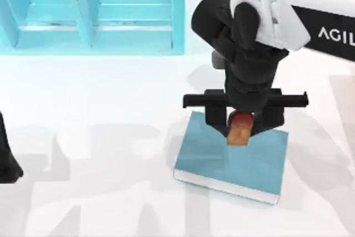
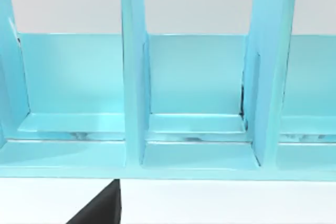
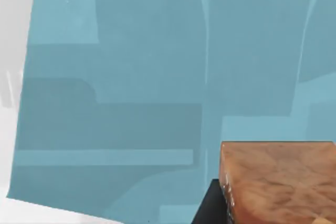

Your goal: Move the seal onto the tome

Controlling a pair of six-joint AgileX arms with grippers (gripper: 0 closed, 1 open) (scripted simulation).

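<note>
The right gripper [image 1: 241, 129] is positioned over the tome [image 1: 260, 162], fingers clamped on the seal [image 1: 239, 130]. The seal sits above the tome's teal cover, near its far edge; contact with the cover cannot be determined. The left arm [image 1: 8, 159] is parked at the table's [image 1: 100, 137] left edge, facing the teal shelf unit [image 2: 199, 129].
</note>
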